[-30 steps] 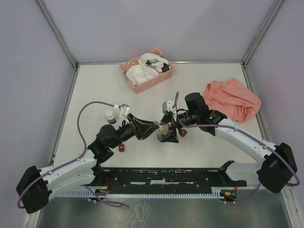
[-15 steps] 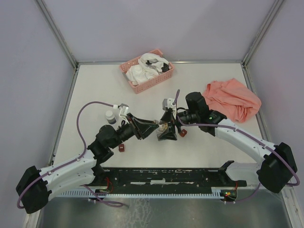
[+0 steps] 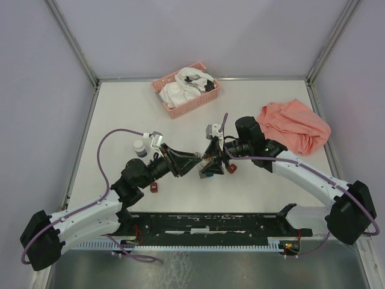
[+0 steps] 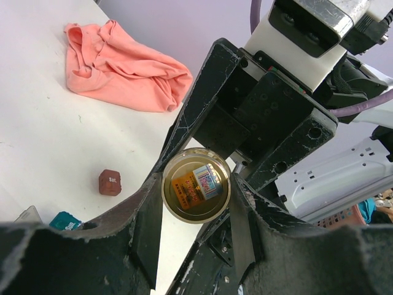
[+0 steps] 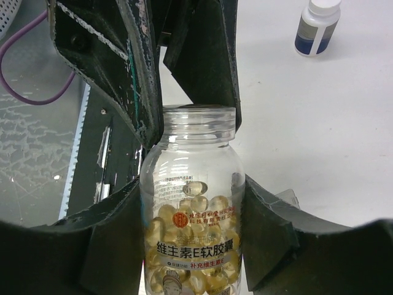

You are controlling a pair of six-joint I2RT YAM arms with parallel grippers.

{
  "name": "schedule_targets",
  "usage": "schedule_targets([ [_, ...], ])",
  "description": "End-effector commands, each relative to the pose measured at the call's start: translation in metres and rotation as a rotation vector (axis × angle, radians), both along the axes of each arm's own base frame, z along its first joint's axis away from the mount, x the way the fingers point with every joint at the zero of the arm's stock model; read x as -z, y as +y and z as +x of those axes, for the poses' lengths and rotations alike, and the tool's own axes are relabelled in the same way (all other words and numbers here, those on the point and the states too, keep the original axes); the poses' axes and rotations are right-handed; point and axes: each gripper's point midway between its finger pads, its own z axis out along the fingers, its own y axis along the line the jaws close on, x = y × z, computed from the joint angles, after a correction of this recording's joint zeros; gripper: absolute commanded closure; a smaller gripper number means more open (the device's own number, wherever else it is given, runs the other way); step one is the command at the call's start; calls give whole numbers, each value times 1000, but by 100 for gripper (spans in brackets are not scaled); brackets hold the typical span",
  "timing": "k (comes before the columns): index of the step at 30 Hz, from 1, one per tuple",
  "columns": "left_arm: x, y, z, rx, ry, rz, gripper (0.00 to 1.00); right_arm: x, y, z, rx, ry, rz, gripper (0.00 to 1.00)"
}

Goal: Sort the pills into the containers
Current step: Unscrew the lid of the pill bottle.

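A clear jar [image 5: 195, 203] of yellowish pills [image 5: 196, 246] hangs above the table centre, lying between both arms. My right gripper [image 5: 195, 187] has its pads against the sides of the jar's body. My left gripper [image 4: 196, 187] is shut on the jar's top end [image 5: 198, 118], and its camera looks along the jar's axis at a golden disc [image 4: 196, 184]. In the top view the two grippers meet at the jar [image 3: 207, 161]. A dark red container [image 4: 110, 182] and a teal one [image 4: 64, 220] sit on the table below. Another dark red container [image 3: 154, 187] lies by the left arm.
A small white-capped dark bottle [image 3: 139, 148] stands left of the arms, also in the right wrist view [image 5: 317, 27]. A pink slatted basket [image 3: 185, 90] with white items sits at the back. A salmon cloth [image 3: 295, 125] lies crumpled at the right.
The right gripper's jaws have narrowed onto the jar's body and the gripper has hardly moved. The left gripper has held its grip unchanged.
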Motion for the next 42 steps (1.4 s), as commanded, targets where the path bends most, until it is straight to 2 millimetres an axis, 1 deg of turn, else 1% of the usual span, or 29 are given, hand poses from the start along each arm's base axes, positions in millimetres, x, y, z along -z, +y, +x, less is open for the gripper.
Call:
schedule_targets([
  [1, -33, 3, -3, 1, -33, -111, 97, -13, 5, -3, -33, -35, 39, 66],
  [3, -33, 4, -3, -3, -33, -113, 97, -14, 4, -4, -41, -33, 37, 78],
  [5, -33, 4, -4, -4, -32, -114, 95, -13, 4, -6, -54, -23, 26, 97],
  [7, -33, 5, -4, -6, -33, -112, 93, -13, 4, -7, -66, -12, 17, 98],
  [10, -33, 5, -5, -2, -33, -111, 85, -12, 4, -9, -80, -3, 12, 98],
  [12, -31, 5, -5, -3, -32, -109, 84, -10, 4, -9, -88, 6, 7, 98],
  [14, -30, 5, -5, -4, -28, -106, 85, -10, 4, -10, -97, 6, 5, 98],
  [15, -30, 5, -5, -4, -26, -104, 87, -10, 4, -10, -97, 6, 3, 94],
  [17, -29, 5, -4, -4, -24, -104, 96, -9, 3, -11, -101, 10, 1, 75],
  [18, -28, 5, -4, -6, -21, -104, 97, -10, 4, -11, -102, 9, 1, 67],
  [19, -29, 6, -4, -7, -20, -107, 97, -9, 3, -11, -101, 10, 0, 56],
  [20, -29, 6, -4, -8, -19, -109, 97, -9, 3, -11, -100, 9, 0, 48],
  [21, -29, 6, -4, -11, -17, -109, 97, -9, 3, -10, -98, 10, -1, 43],
  [23, -29, 6, -3, -12, -16, -111, 97, -10, 3, -10, -91, 8, 0, 36],
  [27, -29, 7, -4, -14, -15, -114, 97, -10, 4, -8, -79, 7, 2, 27],
  [30, -29, 7, -4, -15, -16, -113, 97, -10, 4, -8, -72, 7, 3, 24],
  [36, -30, 6, -3, -14, -14, -111, 97, -13, 5, -8, -63, 20, 16, 24],
  [42, -30, 5, -2, -15, -12, -110, 97, -16, 7, -6, -43, 42, 36, 27],
])
